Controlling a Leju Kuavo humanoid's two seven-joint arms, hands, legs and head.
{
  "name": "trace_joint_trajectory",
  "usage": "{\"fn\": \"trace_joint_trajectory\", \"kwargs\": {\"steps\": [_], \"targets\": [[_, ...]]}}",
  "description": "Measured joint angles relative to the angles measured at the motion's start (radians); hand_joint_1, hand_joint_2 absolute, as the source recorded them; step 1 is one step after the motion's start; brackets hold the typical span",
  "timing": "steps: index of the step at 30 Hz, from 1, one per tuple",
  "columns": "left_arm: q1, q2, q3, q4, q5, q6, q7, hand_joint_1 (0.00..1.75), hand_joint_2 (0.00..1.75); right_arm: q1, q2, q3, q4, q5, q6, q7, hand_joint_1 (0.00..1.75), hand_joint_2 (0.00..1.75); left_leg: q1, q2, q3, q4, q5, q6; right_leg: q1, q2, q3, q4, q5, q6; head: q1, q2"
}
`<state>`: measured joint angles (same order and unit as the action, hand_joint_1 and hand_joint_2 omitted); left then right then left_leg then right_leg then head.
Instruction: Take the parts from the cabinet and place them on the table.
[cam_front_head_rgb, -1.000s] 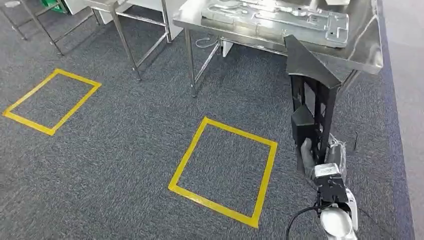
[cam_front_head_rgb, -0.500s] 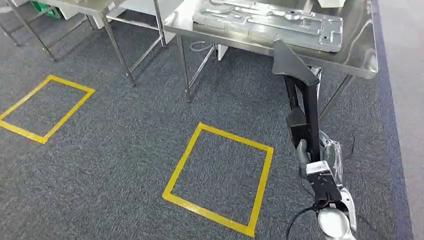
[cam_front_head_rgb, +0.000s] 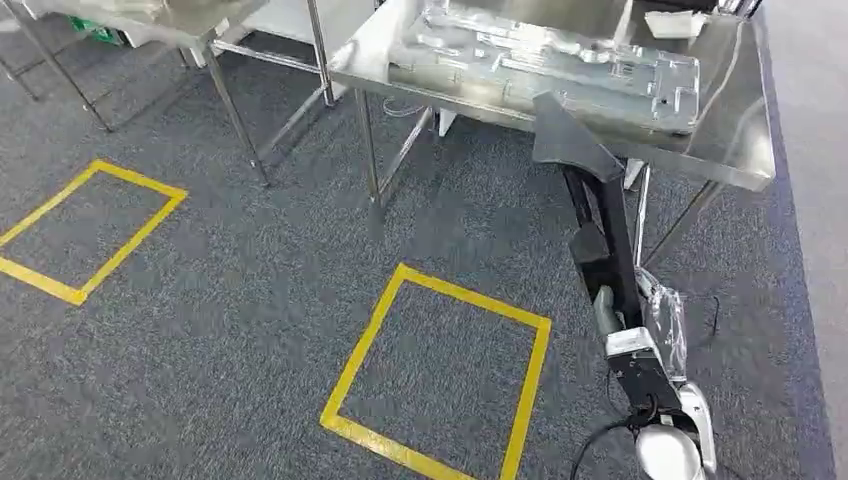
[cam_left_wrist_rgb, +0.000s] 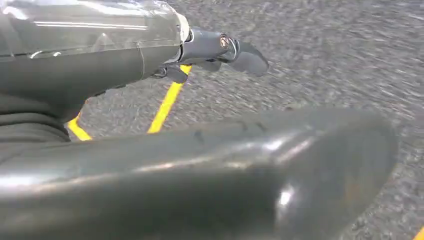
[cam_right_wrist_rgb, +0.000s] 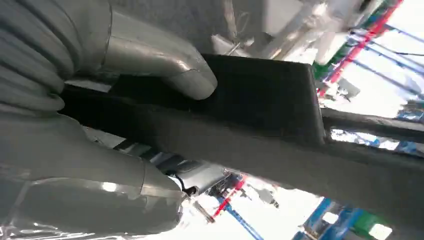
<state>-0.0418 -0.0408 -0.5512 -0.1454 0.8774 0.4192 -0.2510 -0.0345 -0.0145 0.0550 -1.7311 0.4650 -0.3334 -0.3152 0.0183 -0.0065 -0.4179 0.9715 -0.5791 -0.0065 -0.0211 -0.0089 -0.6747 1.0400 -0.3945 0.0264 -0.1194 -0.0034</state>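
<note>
a: part (cam_front_head_rgb: 600, 215), black and long, stands upright in the right hand (cam_front_head_rgb: 625, 320), its wedge-shaped top just in front of the steel tabletop (cam_front_head_rgb: 745, 140)'s near edge.
b: how is the right hand set?
a: thumb and fingers wrapped round the part's lower end, seen close in the right wrist view.
b: what's on the tabletop?
a: a silver stamped metal panel (cam_front_head_rgb: 560, 65).
b: left hand (cam_left_wrist_rgb: 220, 50)?
a: fingers apart, holding nothing, over grey carpet (cam_front_head_rgb: 220, 260) with yellow tape squares (cam_front_head_rgb: 440, 370).
</note>
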Motion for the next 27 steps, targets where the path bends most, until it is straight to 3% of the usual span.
{"fn": "trace_joint_trajectory", "kwargs": {"steps": [1, 2, 4, 5, 6, 8, 9, 10, 11, 12, 13, 14, 15, 16, 18, 19, 20, 21, 22, 24, 25, 26, 27], "targets": [[-0.001, 0.0, 0.0, -0.001, -0.002, -0.002, -0.001, 0.0, 0.0, 0.004, 0.001, -0.006, -0.009, 0.002, 0.001, 0.0, 1.75, 1.75, -0.001, 0.001, 0.024, 0.001, 0.002, -0.007, 0.001, 0.004, 0.004, -0.007, -0.01, -0.009, 0.001, 0.0], [-0.003, 0.0, 0.0, -0.001, -0.002, -0.004, -0.002, 0.0, 0.0, 0.0, 0.001, -0.009, -0.016, 0.002, 0.003, 0.0, 1.75, 1.75, 0.001, 0.001, 0.019, 0.011, 0.017, -0.015, 0.001, 0.005, 0.013, -0.007, -0.019, -0.018, 0.001, 0.0], [-0.006, 0.0, 0.0, -0.001, -0.006, -0.01, -0.005, 0.0, 0.0, 0.001, 0.002, -0.017, -0.028, 0.0, 0.006, -0.001, 1.75, 1.75, 0.005, 0.002, -0.037, 0.129, 0.056, -0.025, -0.003, 0.009, 0.053, -0.021, -0.036, -0.036, 0.0, 0.0], [-0.007, 0.0, -0.001, -0.001, -0.006, -0.012, -0.007, 0.0, 0.0, 0.002, 0.002, -0.022, -0.029, -0.002, 0.008, -0.003, 1.75, 1.75, 0.005, 0.002, -0.087, 0.206, 0.059, -0.025, -0.001, 0.008, 0.066, -0.023, -0.047, -0.042, 0.0, 0.0], [-0.008, 0.0, -0.001, -0.001, -0.007, -0.015, -0.01, 0.0, 0.0, 0.003, 0.002, -0.024, -0.03, -0.003, 0.01, -0.003, 1.75, 1.75, 0.005, 0.002, -0.145, 0.275, 0.037, -0.025, 0.001, 0.009, 0.079, -0.023, -0.06, -0.046, 0.0, 0.0], [-0.003, 0.001, -0.001, -0.001, -0.007, -0.017, -0.011, 0.0, 0.0, 0.008, 0.002, -0.03, -0.03, -0.01, 0.012, -0.008, 1.75, 1.75, 0.002, 0.002, -0.231, 0.344, -0.064, -0.024, 0.005, 0.014, 0.112, -0.023, -0.089, -0.051, 0.0, 0.0], [0.001, 0.005, -0.001, -0.001, -0.007, -0.019, -0.01, 0.0, 0.0, 0.01, 0.002, -0.031, -0.029, -0.012, 0.013, -0.011, 1.75, 1.75, 0.002, 0.002, -0.256, 0.339, -0.1, -0.021, 0.008, 0.019, 0.133, -0.023, -0.104, -0.052, 0.0, 0.0], [0.002, 0.006, -0.001, -0.001, -0.007, -0.021, -0.008, 0.0, 0.0, 0.013, 0.002, -0.034, -0.029, -0.014, 0.013, -0.012, 1.75, 1.75, 0.001, 0.002, -0.266, 0.304, -0.1, -0.015, 0.01, 0.022, 0.155, -0.023, -0.12, -0.052, 0.0, 0.0], [0.005, 0.007, -0.002, -0.001, -0.008, -0.022, -0.005, 0.0, 0.0, 0.014, 0.002, -0.037, -0.029, -0.017, 0.013, -0.013, 1.75, 1.75, -0.002, 0.002, -0.266, 0.248, -0.069, -0.007, 0.013, 0.024, 0.177, -0.024, -0.136, -0.051, 0.0, 0.0], [0.006, 0.008, -0.002, -0.001, -0.008, -0.023, -0.002, 0.0, 0.0, 0.015, 0.002, -0.041, -0.03, -0.018, 0.014, -0.013, 1.75, 1.75, -0.008, 0.001, -0.263, 0.18, -0.003, 0.004, 0.015, 0.024, 0.198, -0.024, -0.152, -0.05, 0.0, 0.0], [0.01, 0.011, -0.003, 0.0, -0.009, -0.024, 0.0, 0.0, 0.0, 0.018, 0.002, -0.044, -0.029, -0.019, 0.015, -0.014, 1.75, 1.75, -0.015, 0.003, -0.263, 0.105, 0.124, 0.021, 0.014, 0.024, 0.206, -0.028, -0.168, -0.049, 0.001, 0.0], [0.013, 0.016, -0.003, 0.002, -0.01, -0.027, 0.001, 0.0, 0.0, 0.016, 0.002, -0.047, -0.028, -0.019, 0.016, -0.015, 1.75, 1.75, -0.022, -0.007, -0.268, 0.087, 0.196, 0.022, 0.02, 0.028, 0.223, -0.021, -0.181, -0.043, 0.001, 0.0], [0.012, 0.016, -0.004, 0.002, -0.013, -0.029, 0.003, 0.0, 0.0, 0.018, 0.001, -0.05, -0.031, -0.019, 0.017, -0.016, 1.75, 1.75, -0.023, -0.006, -0.255, 0.086, 0.17, 0.022, 0.018, 0.032, 0.226, -0.031, -0.191, -0.034, 0.001, 0.0], [0.009, 0.016, -0.004, 0.001, -0.015, -0.031, 0.005, 0.0, 0.0, 0.019, 0.001, -0.053, -0.034, -0.019, 0.018, -0.016, 1.75, 1.75, -0.025, -0.006, -0.251, 0.081, 0.167, 0.027, 0.015, 0.032, 0.242, -0.039, -0.192, -0.03, 0.0, 0.0], [0.003, 0.015, -0.005, 0.001, -0.018, -0.034, 0.006, 0.0, 0.0, 0.016, 0.002, -0.055, -0.045, -0.018, 0.017, -0.017, 1.75, 1.75, -0.022, -0.007, -0.22, 0.058, 0.156, 0.04, 0.018, 0.03, 0.24, -0.01, -0.171, -0.012, 0.001, 0.0], [0.004, 0.015, -0.007, 0.0, -0.019, -0.037, 0.006, 0.0, 0.0, 0.018, 0.002, -0.057, -0.049, -0.018, 0.018, -0.017, 1.75, 1.75, -0.019, -0.007, -0.197, 0.044, 0.152, 0.043, 0.011, 0.023, 0.221, 0.036, -0.16, -0.009, 0.001, 0.0], [0.003, 0.015, -0.008, 0.0, -0.019, -0.039, 0.006, 0.0, 0.0, 0.017, 0.002, -0.059, -0.053, -0.018, 0.018, -0.017, 1.75, 1.75, -0.017, -0.007, -0.179, 0.035, 0.143, 0.051, 0.012, 0.021, 0.183, 0.101, -0.155, -0.006, 0.001, 0.0], [0.002, 0.016, -0.01, 0.0, -0.019, -0.04, 0.005, 0.0, 0.0, 0.017, 0.001, -0.062, -0.056, -0.016, 0.019, -0.017, 1.75, 1.75, -0.016, -0.007, -0.164, 0.03, 0.133, 0.052, 0.009, 0.02, 0.13, 0.169, -0.17, -0.001, 0.001, 0.0], [0.001, 0.016, -0.011, 0.0, -0.019, -0.041, 0.005, 0.0, 0.0, 0.02, 0.001, -0.065, -0.057, -0.013, 0.023, -0.016, 1.75, 1.75, -0.016, -0.007, -0.148, 0.026, 0.122, 0.052, 0.006, 0.02, 0.083, 0.22, -0.205, 0.001, 0.001, 0.0], [0.003, 0.015, -0.012, 0.0, -0.019, -0.043, 0.005, 0.0, 0.0, 0.023, 0.001, -0.065, -0.057, -0.002, 0.032, -0.014, 1.75, 1.75, -0.013, -0.009, -0.112, 0.023, 0.094, 0.048, 0.002, 0.019, 0.011, 0.256, -0.287, 0.009, 0.001, 0.0], [0.003, 0.014, -0.012, 0.0, -0.018, -0.043, 0.005, 0.0, 0.0, 0.024, 0.001, -0.066, -0.057, 0.001, 0.034, -0.013, 1.75, 1.75, -0.01, -0.011, -0.089, 0.023, 0.077, 0.044, -0.002, 0.017, -0.005, 0.233, -0.299, 0.014, 0.001, 0.0], [0.003, 0.013, -0.013, 0.0, -0.018, -0.043, 0.005, 0.0, 0.0, 0.025, 0.0, -0.068, -0.057, 0.004, 0.037, -0.012, 1.75, 1.75, -0.008, -0.013, -0.065, 0.023, 0.059, 0.04, -0.004, 0.015, -0.009, 0.184, -0.277, 0.019, 0.001, 0.0], [0.003, 0.012, -0.013, 0.0, -0.018, -0.044, 0.005, 0.0, 0.0, 0.027, 0.0, -0.069, -0.057, 0.005, 0.038, -0.012, 1.75, 1.75, -0.005, -0.014, -0.04, 0.023, 0.039, 0.036, -0.007, 0.012, -0.008, 0.119, -0.215, 0.023, 0.001, 0.0]]}}
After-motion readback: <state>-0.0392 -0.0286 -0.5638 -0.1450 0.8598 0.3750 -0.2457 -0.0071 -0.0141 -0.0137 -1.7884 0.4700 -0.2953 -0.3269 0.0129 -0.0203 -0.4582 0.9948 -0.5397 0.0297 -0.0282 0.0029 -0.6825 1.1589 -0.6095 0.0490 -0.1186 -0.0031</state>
